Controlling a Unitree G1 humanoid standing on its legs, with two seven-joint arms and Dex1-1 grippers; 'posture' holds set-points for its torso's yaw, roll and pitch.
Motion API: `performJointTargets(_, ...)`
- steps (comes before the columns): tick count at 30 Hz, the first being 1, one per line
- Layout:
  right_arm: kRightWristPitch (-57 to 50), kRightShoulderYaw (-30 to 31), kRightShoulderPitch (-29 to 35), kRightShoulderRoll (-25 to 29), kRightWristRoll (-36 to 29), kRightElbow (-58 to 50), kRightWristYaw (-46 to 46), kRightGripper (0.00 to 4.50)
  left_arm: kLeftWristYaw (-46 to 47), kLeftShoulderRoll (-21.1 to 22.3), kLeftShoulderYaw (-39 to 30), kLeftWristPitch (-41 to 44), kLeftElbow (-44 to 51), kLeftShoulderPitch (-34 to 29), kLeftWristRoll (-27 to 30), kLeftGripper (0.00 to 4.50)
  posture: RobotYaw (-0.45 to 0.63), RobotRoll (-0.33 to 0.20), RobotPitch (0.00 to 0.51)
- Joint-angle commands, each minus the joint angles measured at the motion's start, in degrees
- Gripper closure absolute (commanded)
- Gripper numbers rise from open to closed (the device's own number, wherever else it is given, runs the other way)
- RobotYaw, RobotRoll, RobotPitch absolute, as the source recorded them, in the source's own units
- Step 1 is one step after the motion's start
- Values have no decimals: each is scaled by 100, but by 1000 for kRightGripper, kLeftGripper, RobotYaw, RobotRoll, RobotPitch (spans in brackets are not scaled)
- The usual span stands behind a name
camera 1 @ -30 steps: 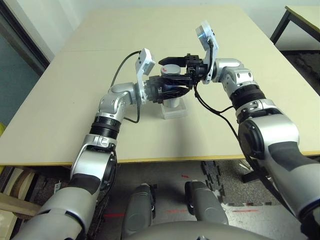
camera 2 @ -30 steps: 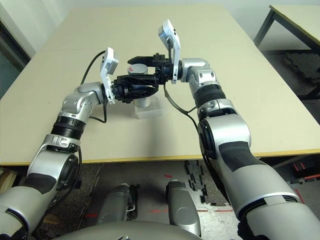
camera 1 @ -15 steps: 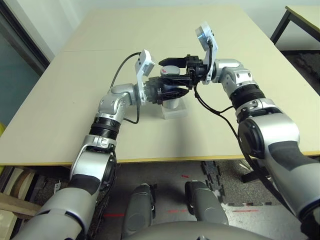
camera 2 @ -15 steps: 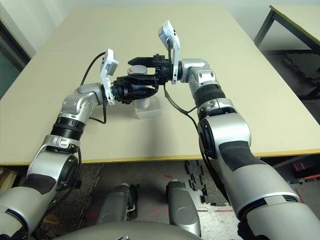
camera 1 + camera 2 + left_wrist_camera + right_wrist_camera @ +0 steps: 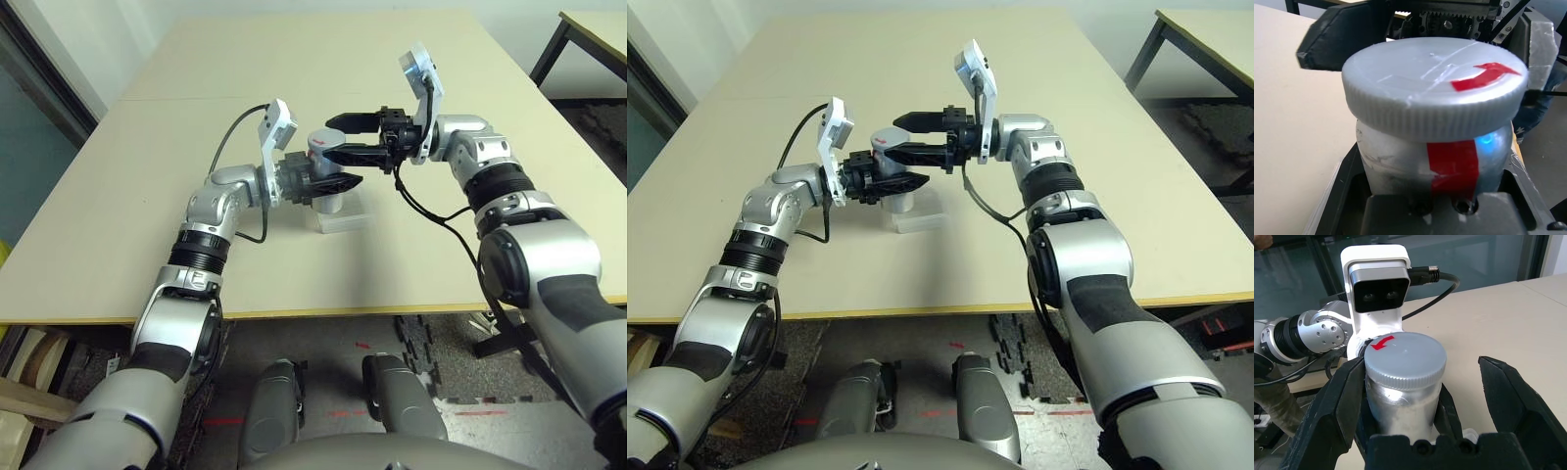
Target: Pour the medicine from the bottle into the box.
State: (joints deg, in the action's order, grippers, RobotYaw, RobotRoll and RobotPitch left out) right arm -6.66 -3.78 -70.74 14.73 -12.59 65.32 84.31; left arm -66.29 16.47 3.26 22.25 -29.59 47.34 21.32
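The silver-grey bottle (image 5: 328,199) with its red stripe stands upright over the clear box (image 5: 343,222). I cannot tell whether its base touches the box. My left gripper (image 5: 331,182) is shut on the bottle's body (image 5: 1449,166). The grey ribbed cap (image 5: 1403,357), marked with a red arrow, sits on top of the bottle. My right gripper (image 5: 323,139) is open, reaching in from the right at cap height. Its fingers (image 5: 1332,416) stand wide on either side of the cap, and the gap on one side is clear.
The tan table (image 5: 147,196) stretches wide around the box. A second table (image 5: 588,39) stands at the back right, past a strip of floor. The left wrist's white camera (image 5: 1378,284) sits close behind the bottle.
My right arm has shifted a little to the right. The left gripper and bottle have eased slightly left. Neither gripper has changed its opening.
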Motion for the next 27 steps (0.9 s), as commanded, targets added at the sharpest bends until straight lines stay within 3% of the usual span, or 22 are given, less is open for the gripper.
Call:
performJointTargets(1,34,-86,99,253,55,114,-137,0,-184,22,39,-32,168,-43,37,1785,-178,0,90)
performJointTargets(9,-210,47,131,495,42,33,722,0,-204,57,10,-78,63,-23,3,1785,-178,0,90)
performJointTargets(27,-135,30,-112,425,43,-50,677,0,-347,39,102,-158,-68,43,-69,1785,-186,0,92)
